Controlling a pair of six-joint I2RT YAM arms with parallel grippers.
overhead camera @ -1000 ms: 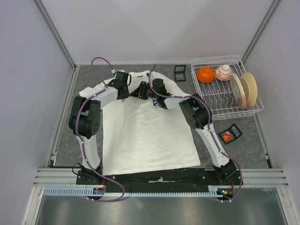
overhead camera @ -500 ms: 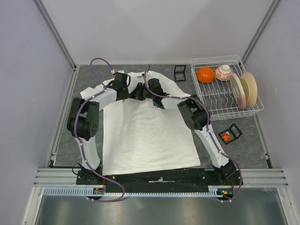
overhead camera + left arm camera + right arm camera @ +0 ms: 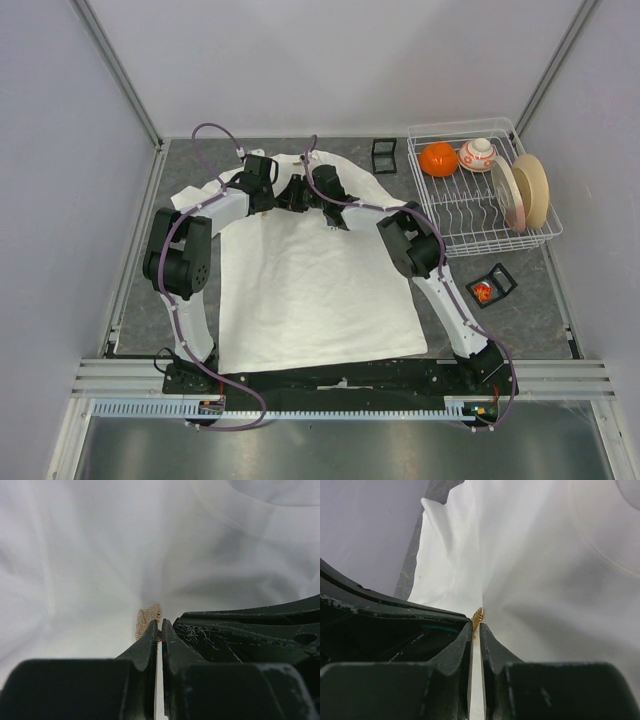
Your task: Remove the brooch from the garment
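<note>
Top external: left gripper [image 3: 160, 630], right gripper [image 3: 476, 627] nearly closed at gold brooch [image 3: 148, 619] near collar of T-shirt [image 3: 310, 290], dish rack [image 3: 480, 241] well apart.

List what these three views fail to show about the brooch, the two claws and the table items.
1. Left wrist view: the left claw covers part of the brooch; its pin is unseen.
2. Right wrist view: the right claw shows only a brooch sliver; pinching brooch or garment is unclear.
3. Top view: both claws hide the brooch; the orange item in the small black box is too small to identify.
</note>
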